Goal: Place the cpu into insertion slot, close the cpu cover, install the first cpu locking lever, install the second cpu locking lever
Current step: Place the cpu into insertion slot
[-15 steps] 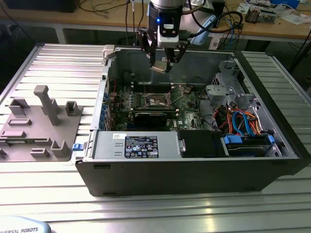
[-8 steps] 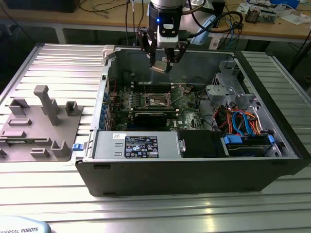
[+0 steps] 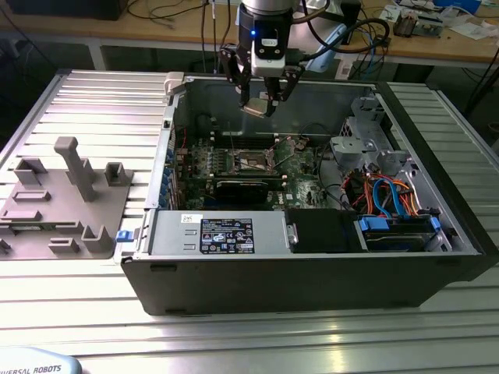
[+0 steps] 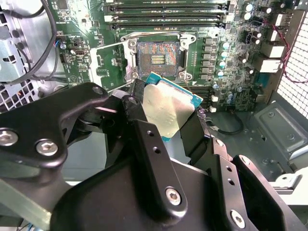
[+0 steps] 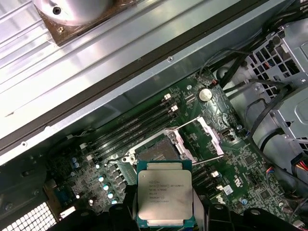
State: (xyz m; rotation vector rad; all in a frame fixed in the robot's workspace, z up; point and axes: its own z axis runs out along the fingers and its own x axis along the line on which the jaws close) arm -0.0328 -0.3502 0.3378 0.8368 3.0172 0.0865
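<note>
- In the exterior view, my fingers (image 3: pixel 243 92) hang over the open computer case (image 3: pixel 312 265), which lies on its side on the ribbed metal bench (image 3: pixel 78 101).
- They are closed on the cpu (image 3: pixel 253 109), which is tilted and held in the air, well apart from the green board below.
- The insertion slot (image 3: pixel 253 161) sits on that board as a dark square with a silvery rim, and nothing is in it.
- A grey fixture plate (image 3: pixel 62 202) lies on the bench on the exterior view's left, just beside the case.
- In the second wrist view, my two black fingers (image 4: pixel 144 130) pinch the cpu (image 4: pixel 166 110) by opposite edges, with its silver-grey top facing the camera.
- The insertion slot (image 4: pixel 158 58) lies bare past the chip, with its contact field showing.
- The cpu cover (image 4: pixel 107 67) is swung open and lies just beside the slot.
- The long black memory slots (image 4: pixel 163 12) run along the slot's far side.
- In the first wrist view, the cpu (image 5: pixel 164 198) is in the foreground with its metal top facing the camera.
- The chip's upper edge overlaps part of the insertion slot (image 5: pixel 156 153) in this view, though the two are not touching.
- The cpu cover (image 5: pixel 208 137) stands raised off the slot on its hinged edge.
- A thin wire lever (image 5: pixel 192 120) angles up beside the cover.
</note>
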